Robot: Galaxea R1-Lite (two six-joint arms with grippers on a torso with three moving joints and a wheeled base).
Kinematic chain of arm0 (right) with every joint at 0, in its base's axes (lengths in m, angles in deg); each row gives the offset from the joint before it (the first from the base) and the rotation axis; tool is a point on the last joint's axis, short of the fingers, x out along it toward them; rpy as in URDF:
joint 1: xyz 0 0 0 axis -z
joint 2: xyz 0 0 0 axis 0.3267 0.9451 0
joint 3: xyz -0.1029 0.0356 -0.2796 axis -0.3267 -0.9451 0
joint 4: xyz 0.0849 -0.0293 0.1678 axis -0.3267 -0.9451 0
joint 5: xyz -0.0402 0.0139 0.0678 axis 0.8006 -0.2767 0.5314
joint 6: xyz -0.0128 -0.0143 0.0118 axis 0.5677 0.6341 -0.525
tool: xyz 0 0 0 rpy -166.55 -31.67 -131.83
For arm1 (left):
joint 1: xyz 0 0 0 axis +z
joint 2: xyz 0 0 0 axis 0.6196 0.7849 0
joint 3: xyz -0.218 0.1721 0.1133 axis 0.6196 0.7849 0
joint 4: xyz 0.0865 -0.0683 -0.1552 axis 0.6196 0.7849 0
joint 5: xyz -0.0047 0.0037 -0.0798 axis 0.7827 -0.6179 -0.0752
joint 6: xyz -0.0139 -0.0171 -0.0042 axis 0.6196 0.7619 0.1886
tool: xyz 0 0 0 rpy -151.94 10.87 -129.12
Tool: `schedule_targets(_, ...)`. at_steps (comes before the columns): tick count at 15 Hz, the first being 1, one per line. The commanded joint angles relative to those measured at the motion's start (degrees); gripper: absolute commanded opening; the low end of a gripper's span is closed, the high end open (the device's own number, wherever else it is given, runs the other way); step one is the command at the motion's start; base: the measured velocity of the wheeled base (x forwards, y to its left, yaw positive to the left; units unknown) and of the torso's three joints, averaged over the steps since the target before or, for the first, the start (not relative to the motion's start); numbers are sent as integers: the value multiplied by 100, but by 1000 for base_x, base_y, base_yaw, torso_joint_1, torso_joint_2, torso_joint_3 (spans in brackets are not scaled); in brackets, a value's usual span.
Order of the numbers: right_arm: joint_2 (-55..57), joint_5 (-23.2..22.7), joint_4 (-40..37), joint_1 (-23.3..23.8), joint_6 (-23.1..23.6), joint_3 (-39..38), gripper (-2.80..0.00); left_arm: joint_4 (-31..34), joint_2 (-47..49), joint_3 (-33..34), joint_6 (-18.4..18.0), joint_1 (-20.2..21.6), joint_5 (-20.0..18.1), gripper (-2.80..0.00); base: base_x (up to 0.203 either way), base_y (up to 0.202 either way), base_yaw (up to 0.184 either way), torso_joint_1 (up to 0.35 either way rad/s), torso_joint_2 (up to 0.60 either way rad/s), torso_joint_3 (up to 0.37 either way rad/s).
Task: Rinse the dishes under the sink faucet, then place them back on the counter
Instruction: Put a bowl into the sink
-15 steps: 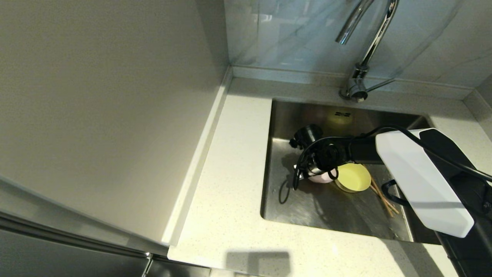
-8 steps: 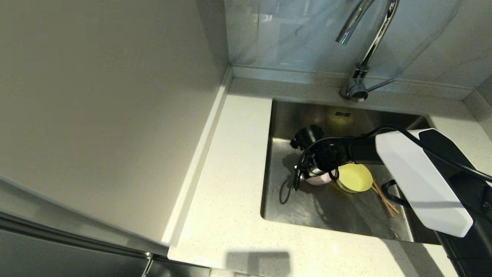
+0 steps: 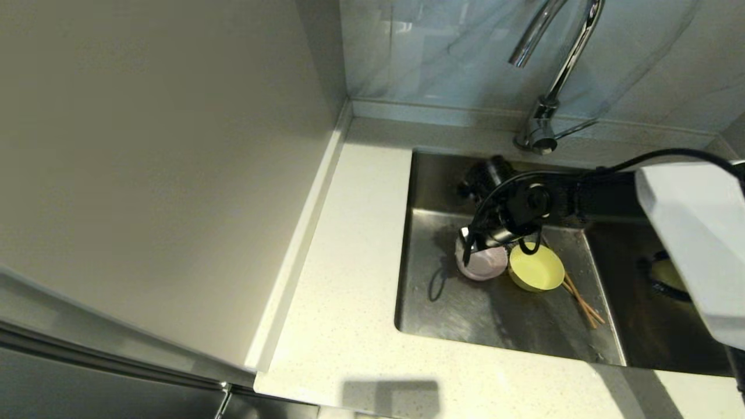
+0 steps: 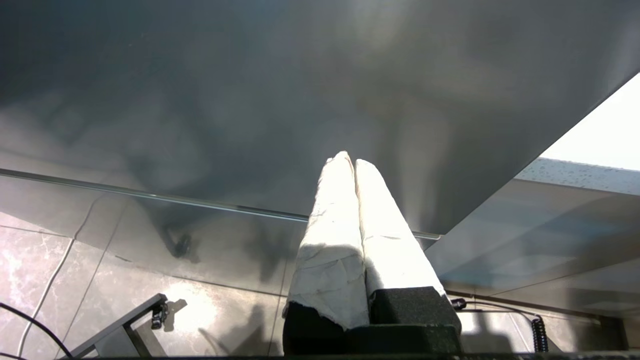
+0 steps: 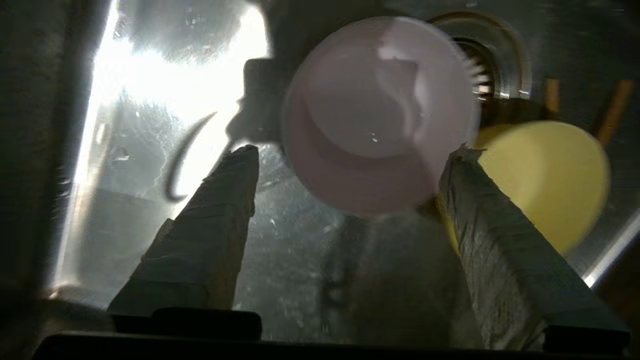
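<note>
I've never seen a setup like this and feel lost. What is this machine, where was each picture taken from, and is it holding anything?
It is a two-armed robot at a kitchen sink. One picture looks down from its head; the other two come from cameras on its wrists. In the basin lie a pink bowl, a yellow bowl and chopsticks, beneath the faucet. The right gripper hangs open over the pink bowl, holding nothing. The left gripper is shut and empty, parked low beside the cabinet.

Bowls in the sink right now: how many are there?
2. The pink bowl sits on the sink floor under the open right gripper; the yellow bowl lies beside it. None seem hidden.
</note>
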Motion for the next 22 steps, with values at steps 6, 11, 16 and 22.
schedule_targets(6,-3011,59,-774,517,-82,-1347,0,1,-18,0,4,1,2,-280,0,0,0,0,0,0)
schedule_targets(11,-3612,79,-808,842,285,-1533,-280,1,-18,0,4,1,2,-280,0,0,0,0,0,0)
schedule_targets(16,-3321,84,-808,984,392,-1045,-280,1,-18,0,4,1,2,-280,0,0,0,0,0,0)
schedule_targets(22,-2222,491,-269,988,262,516,-280,1,-18,0,4,1,2,-280,0,0,0,0,0,0)
